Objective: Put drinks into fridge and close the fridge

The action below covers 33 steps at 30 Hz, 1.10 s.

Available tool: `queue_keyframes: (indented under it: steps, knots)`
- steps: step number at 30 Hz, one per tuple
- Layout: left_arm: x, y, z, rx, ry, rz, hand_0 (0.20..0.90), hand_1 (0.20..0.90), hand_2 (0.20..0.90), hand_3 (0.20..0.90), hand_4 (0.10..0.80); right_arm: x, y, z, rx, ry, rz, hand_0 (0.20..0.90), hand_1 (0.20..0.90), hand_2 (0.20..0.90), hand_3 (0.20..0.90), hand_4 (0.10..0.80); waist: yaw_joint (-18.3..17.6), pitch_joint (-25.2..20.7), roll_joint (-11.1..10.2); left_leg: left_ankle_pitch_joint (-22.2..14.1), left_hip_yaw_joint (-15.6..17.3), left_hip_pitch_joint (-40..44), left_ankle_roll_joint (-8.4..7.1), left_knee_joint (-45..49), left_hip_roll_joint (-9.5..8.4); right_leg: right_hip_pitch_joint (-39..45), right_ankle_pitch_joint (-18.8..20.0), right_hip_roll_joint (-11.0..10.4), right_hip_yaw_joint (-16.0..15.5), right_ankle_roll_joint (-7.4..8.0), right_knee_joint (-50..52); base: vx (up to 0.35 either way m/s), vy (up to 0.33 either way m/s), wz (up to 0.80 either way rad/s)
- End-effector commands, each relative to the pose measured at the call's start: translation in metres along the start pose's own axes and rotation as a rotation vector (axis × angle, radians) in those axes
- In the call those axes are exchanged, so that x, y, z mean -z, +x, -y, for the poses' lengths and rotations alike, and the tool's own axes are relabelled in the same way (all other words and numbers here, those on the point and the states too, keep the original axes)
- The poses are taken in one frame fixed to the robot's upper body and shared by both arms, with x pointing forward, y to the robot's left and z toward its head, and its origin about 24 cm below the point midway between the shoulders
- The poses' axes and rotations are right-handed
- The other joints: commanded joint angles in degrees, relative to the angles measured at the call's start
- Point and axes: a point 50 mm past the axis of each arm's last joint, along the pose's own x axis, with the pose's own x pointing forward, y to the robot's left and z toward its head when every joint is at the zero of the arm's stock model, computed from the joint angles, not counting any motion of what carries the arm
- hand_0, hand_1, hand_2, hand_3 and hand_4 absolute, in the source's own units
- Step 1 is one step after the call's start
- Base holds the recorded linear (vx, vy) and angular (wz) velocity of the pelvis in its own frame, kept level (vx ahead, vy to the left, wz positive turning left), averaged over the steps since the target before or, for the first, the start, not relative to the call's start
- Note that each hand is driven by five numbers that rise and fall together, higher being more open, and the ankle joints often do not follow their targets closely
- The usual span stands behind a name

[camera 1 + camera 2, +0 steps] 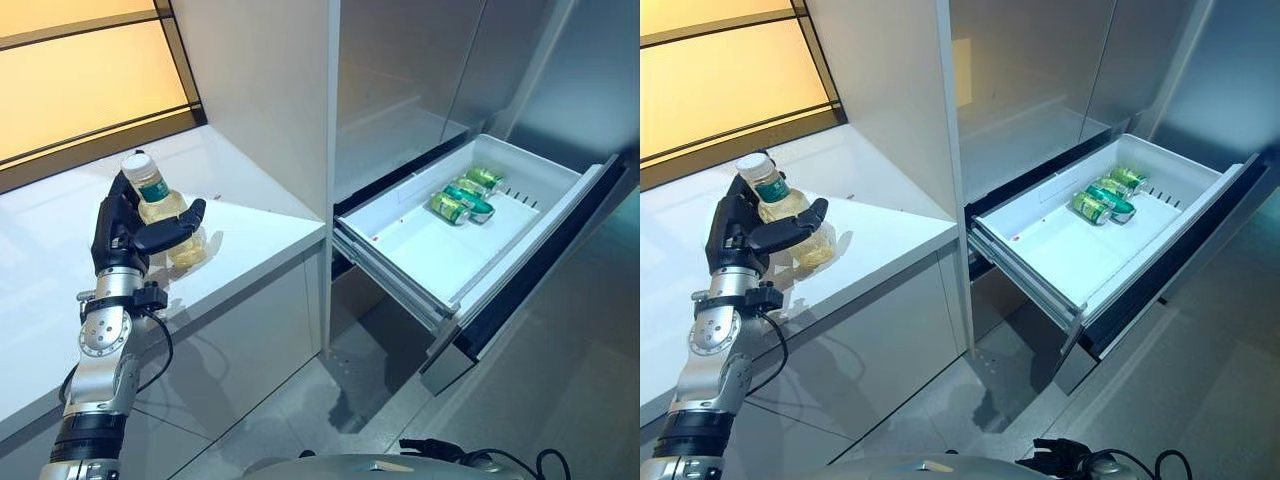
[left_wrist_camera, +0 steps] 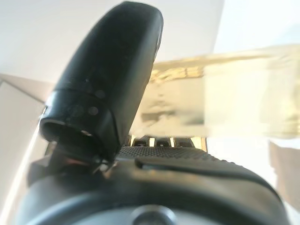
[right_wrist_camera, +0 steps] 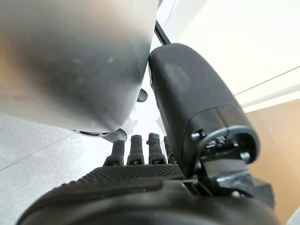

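A clear bottle (image 1: 158, 203) of pale yellow drink with a green label and white cap stands upright at the white counter (image 1: 255, 232). My left hand (image 1: 122, 232) is still open around it, fingers behind it and thumb (image 2: 112, 70) across its front; the bottle (image 2: 229, 101) shows past the thumb in the left wrist view. To the right, the fridge's white drawer (image 1: 425, 255) is pulled out, with several green cans (image 1: 462, 200) lying at its far end. My right hand (image 3: 140, 183) shows in its own wrist view and at the bottom edge of both eye views, fingers straight and holding nothing.
The steel fridge doors (image 1: 420, 70) above the drawer are closed. A tall white cabinet side (image 1: 270, 90) separates counter and fridge. An amber window panel (image 1: 80, 80) runs behind the counter. The drawer's dark front (image 1: 540, 270) juts over the grey tiled floor (image 1: 560, 400).
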Motion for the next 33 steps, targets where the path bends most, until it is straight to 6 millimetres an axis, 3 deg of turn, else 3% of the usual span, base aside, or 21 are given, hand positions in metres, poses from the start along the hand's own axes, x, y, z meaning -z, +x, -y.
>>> queue_keyframes:
  steps: [1, 16, 33]
  knots:
    - [-0.0354, 0.017, -0.0026, -0.029, 0.021, 0.203, 0.9, 0.9, 0.9, 0.9, 0.8, 0.0106, -0.0043, 0.0096, 0.001, -0.055, -0.062, 0.9, 0.9, 0.9, 0.9, 0.8, -0.08, -1.37, 1.05, -6.4, 4.99, 2.31, -0.59, 0.4, 0.59, -0.45, -5.13, 0.05, 0.69, 2.67, 4.33, 0.0, 0.0, 0.0]
    - [-0.0401, 0.0202, -0.0061, -0.105, 0.028, 0.235, 0.9, 0.9, 0.9, 0.9, 0.8, 0.0149, -0.0036, 0.0062, -0.004, -0.059, -0.073, 0.9, 0.9, 0.9, 0.9, 0.8, -0.76, -1.51, 1.02, -6.52, 5.45, 2.42, -0.66, 0.4, 0.62, -0.33, -5.14, 0.09, 0.95, 2.78, 4.29, 0.0, 0.0, 0.0]
    - [-0.0356, 0.0224, -0.0011, -0.059, 0.061, 0.19, 0.9, 0.9, 0.9, 0.9, 0.8, 0.0169, -0.0036, 0.0054, -0.007, -0.053, -0.075, 0.9, 0.9, 0.9, 0.9, 0.8, -1.18, -1.26, 1.27, -6.64, 5.57, 2.69, -0.47, 0.4, 0.53, -0.34, -5.28, 0.26, 1.34, 2.8, 4.63, 0.0, 0.0, 0.0]
